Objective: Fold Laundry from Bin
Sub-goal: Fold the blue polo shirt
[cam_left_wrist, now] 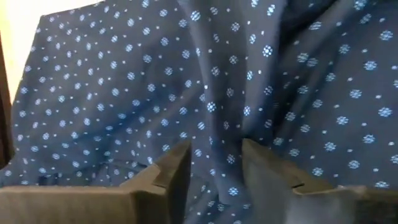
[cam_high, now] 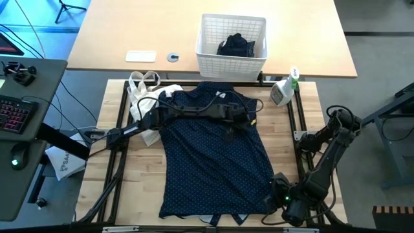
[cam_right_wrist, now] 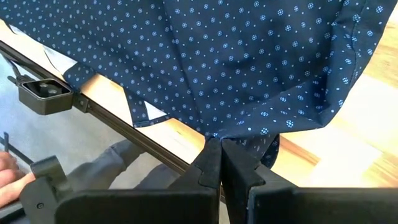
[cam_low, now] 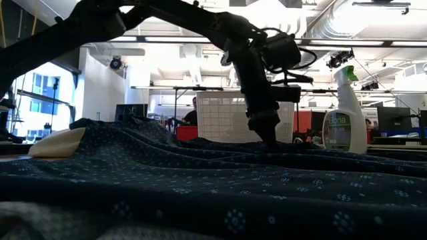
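Where dotted shirt covers wooden table (desk behind).

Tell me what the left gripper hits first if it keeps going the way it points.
The left gripper points down at the navy dotted shirt, with a raised fold between its fingers. It would likely meet that fold first, then the wooden table beneath; depth is hard to judge.
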